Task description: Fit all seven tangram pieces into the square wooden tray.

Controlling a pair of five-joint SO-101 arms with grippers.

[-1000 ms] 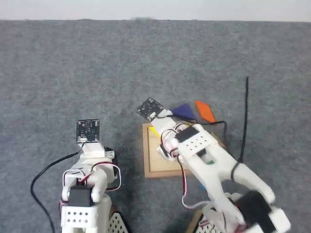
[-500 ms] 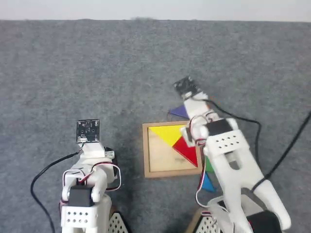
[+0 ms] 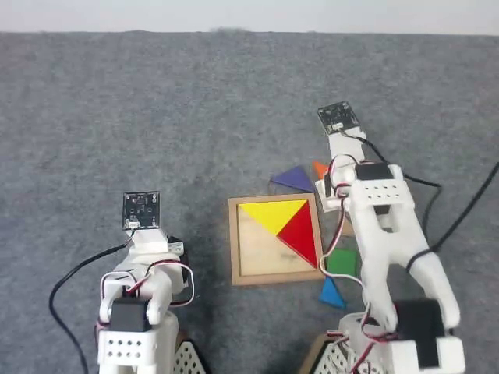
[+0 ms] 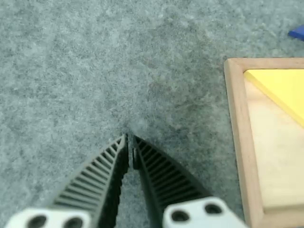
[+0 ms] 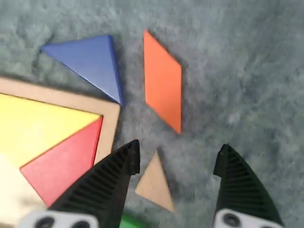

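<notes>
We note right arm point(image 3: 382, 234) has swung off tray point(image 3: 234, 241) to tan triangle point(image 5: 154, 183), right jaws released; left jaws clenched. Yellow piece point(image 3: 273, 214), red piece point(image 3: 300, 234) seated; five remain.

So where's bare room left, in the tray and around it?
In the tray, wood between the yellow triangle, red triangle and left rim is free. The mat left of the tray is bare. Crowded to its right: orange parallelogram, green square, light blue triangle.
</notes>
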